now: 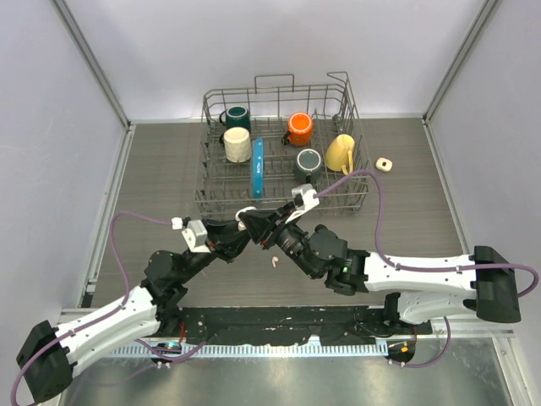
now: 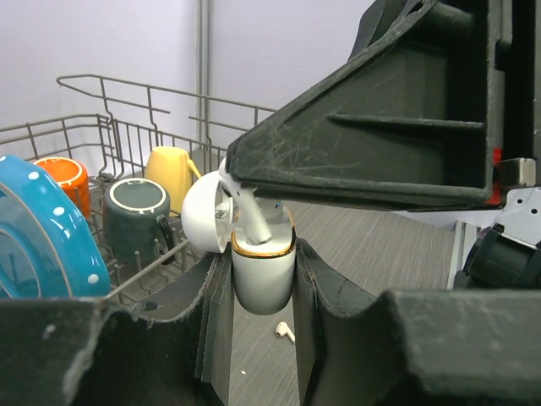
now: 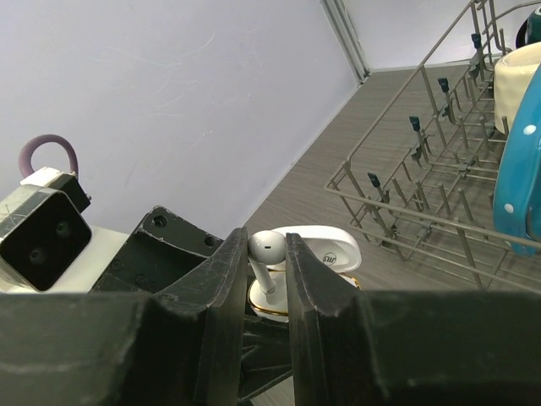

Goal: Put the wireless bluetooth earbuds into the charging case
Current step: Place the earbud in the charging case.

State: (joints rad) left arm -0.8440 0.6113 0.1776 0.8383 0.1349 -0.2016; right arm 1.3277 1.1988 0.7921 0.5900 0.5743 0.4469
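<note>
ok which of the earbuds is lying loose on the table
The earbud on the table beside the right arm; the other visible one is pinched in the right gripper at the open charging case.

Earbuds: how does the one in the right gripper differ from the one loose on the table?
The held earbud is pinched in the right gripper, off the table; the loose earbud lies untouched on the table. The held earbud stands stem-down at the mouth of the open charging case; the loose earbud lies on its side. Both are white with short stems.
</note>
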